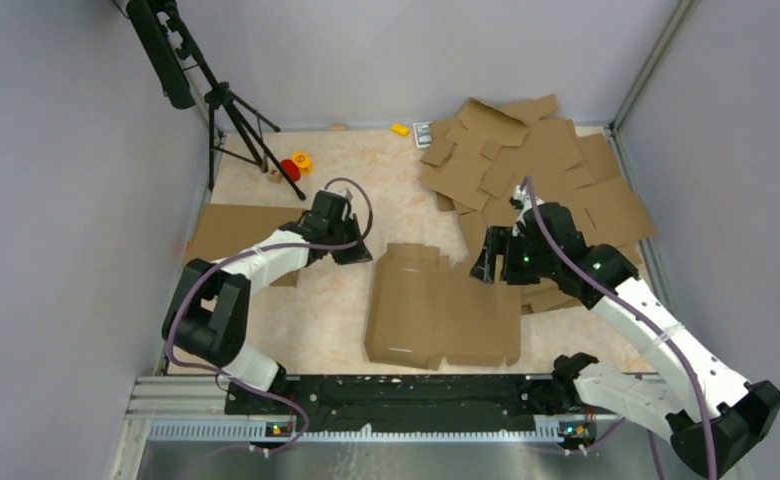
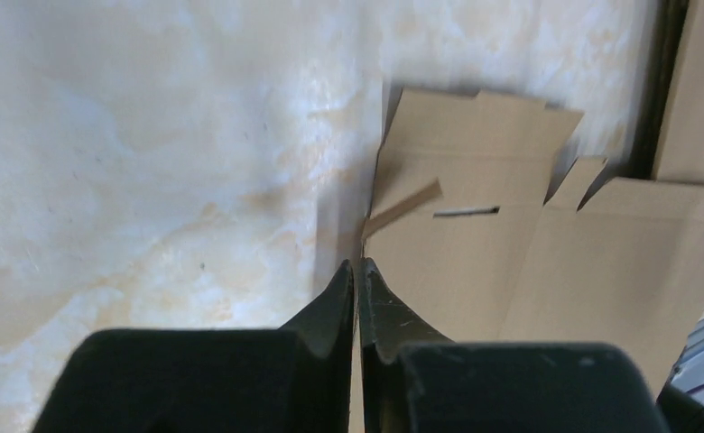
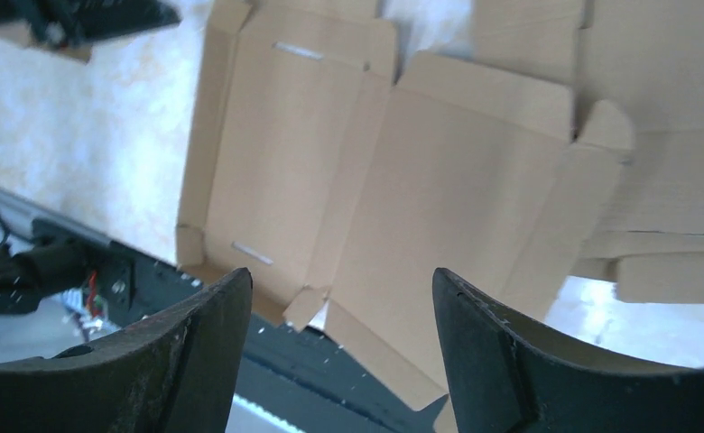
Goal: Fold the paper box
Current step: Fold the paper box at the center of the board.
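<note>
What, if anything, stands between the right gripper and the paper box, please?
Nothing visible does. The right gripper hangs open over the far right edge of the paper box; the stack of loose cardboard lies behind it, not between.

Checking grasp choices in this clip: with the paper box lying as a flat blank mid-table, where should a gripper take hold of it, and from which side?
Probably the long side flap of the paper box, from the left arm's side. It looks slightly lifted along its crease, giving an edge to pinch, while the main panels lie flat on the table.
</note>
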Controlling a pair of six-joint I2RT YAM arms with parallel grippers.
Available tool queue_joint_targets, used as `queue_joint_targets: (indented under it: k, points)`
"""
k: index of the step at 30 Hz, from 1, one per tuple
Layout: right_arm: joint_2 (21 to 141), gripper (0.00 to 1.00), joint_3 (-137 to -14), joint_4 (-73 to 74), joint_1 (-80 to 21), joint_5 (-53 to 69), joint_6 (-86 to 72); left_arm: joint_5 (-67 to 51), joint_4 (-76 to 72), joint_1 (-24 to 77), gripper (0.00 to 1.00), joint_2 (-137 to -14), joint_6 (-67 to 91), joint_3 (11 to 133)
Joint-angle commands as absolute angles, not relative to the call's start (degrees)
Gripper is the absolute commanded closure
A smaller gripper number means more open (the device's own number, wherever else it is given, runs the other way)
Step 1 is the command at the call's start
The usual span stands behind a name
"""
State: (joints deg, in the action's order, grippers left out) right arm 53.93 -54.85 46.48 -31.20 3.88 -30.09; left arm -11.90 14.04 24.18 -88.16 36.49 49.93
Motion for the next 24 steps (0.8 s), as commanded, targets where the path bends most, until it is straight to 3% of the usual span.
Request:
queue_joint_targets:
  k: [1,5,7,9,15,20,24]
  points:
    - [53.85,0.28,-55.41,42.95,-34.23,10.12,-34.01,-12.55,15.02,22.80,0.91,-89.60,34.57,54.41]
    - [54.98,0.26,-50.67,38.75,-34.41,14.57,-35.22,-18.09,15.04,22.91,0.57,-87.77,33.73,52.40]
    - [54.73,0.26,-48.66,37.01,-34.41,14.47,-35.67,-20.58,13.96,23.49,0.48,-85.92,33.22,49.64]
    - [54.81,0.26,-47.14,35.10,-34.45,15.12,-36.02,-20.49,14.92,25.06,0.46,-85.03,32.84,48.02]
    - [56.13,0.26,-46.23,33.88,-34.54,15.60,-35.48,-19.46,15.38,28.09,0.59,-87.64,33.47,45.62]
    - [56.29,0.28,-45.35,32.79,-34.54,15.99,-35.95,-16.55,14.01,28.98,1.00,-88.55,34.99,45.70]
    - [56.29,0.31,-41.96,28.36,-35.28,18.67,-39.72,-9.20,14.57,28.53,1.00,-87.28,36.67,47.18]
